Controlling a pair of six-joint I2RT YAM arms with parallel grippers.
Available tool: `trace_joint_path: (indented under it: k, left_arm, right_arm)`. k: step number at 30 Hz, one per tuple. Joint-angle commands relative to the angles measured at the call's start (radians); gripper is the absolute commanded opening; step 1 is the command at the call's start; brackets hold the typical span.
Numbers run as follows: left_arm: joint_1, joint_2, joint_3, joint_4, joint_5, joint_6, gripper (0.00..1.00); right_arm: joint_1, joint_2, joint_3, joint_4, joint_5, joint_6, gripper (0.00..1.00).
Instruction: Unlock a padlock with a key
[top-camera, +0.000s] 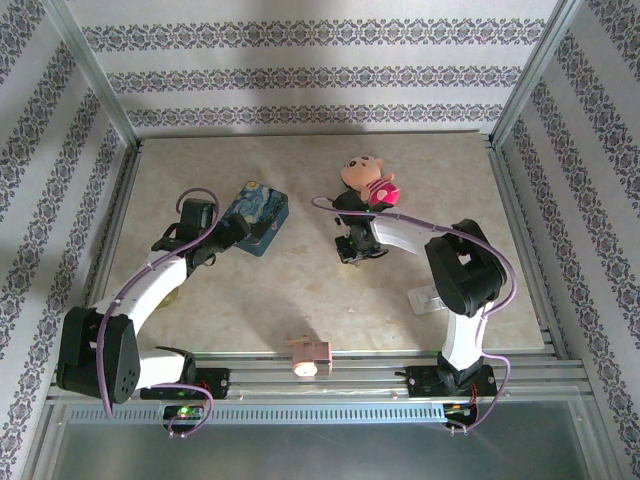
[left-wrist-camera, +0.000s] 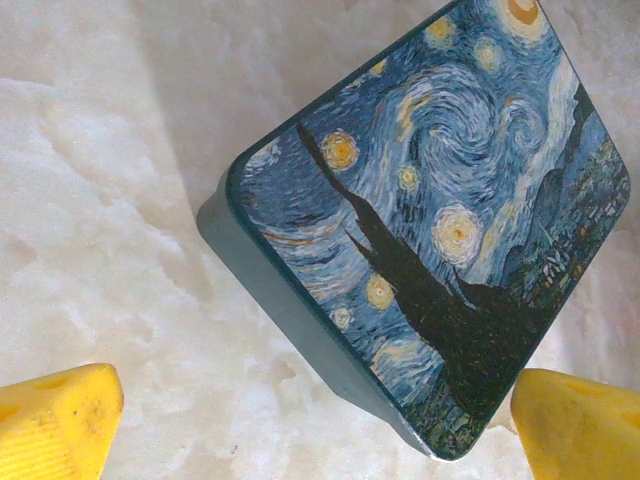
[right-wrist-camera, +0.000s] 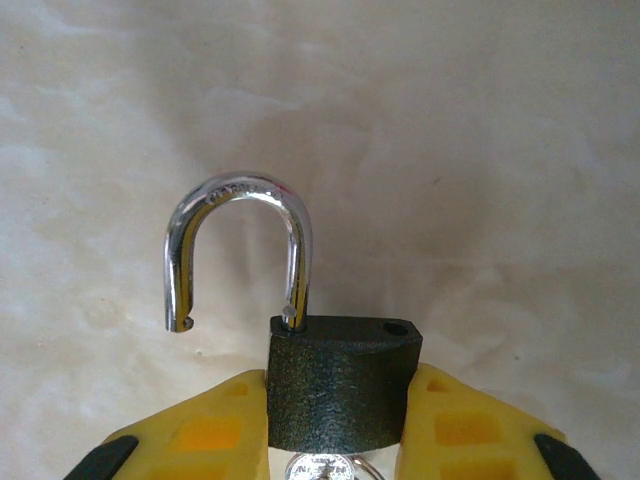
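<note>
Right gripper (right-wrist-camera: 338, 395): yellow fingers (right-wrist-camera: 215, 435) drawn in close and clamped on the two sides of the padlock (right-wrist-camera: 345, 360), over the middle of the tabletop (top-camera: 300, 300), slightly right of centre
Left gripper (left-wrist-camera: 320, 430): jaws spread wide, gripping nothing; one yellow fingertip shows on each side of the near corner of the tin (left-wrist-camera: 450, 230)
Tabletop: pale marbled slab inside a metal frame
Tin: blue starry-night lid, lying flat toward the far-left part of the tabletop, turned cornerwise, well apart from the padlock
Plush toy (top-camera: 366, 180): pink and tan, toward the far edge, just beyond the right gripper
Pink object (top-camera: 308, 355): at the near edge, about midway along it; too small to identify
Padlock: dark textured body held between the right fingers, shackle end pointing away from the wrist
Shackle (right-wrist-camera: 240, 240): silvery, standing open; one leg in the body, the free end lifted out and swung aside, its hole (right-wrist-camera: 397, 327) bare
Silvery piece (right-wrist-camera: 320, 468): at the body's base between the fingers, cut off by the picture edge; key or not, cannot tell
</note>
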Motion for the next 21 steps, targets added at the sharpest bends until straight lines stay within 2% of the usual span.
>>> trace_joint_path:
  k: [1, 10, 16, 21]
  left_arm:
    - [0.02, -0.017, -0.016, -0.031, -0.026, -0.023, 0.99]
    - [0.035, -0.013, -0.013, -0.016, 0.0, -0.047, 0.99]
    - [0.049, -0.014, -0.019, 0.012, 0.014, -0.079, 0.99]
    - [0.056, -0.006, -0.031, 0.059, 0.031, -0.109, 0.98]
  right_arm:
    - [-0.006, 0.029, 0.041, -0.023, -0.023, -0.019, 0.24]
    - [-0.006, 0.013, 0.083, -0.054, -0.017, -0.014, 0.58]
    - [-0.008, -0.019, 0.188, -0.092, -0.002, -0.037, 0.64]
    - [-0.014, 0.015, 0.32, -0.036, -0.046, -0.047, 0.74]
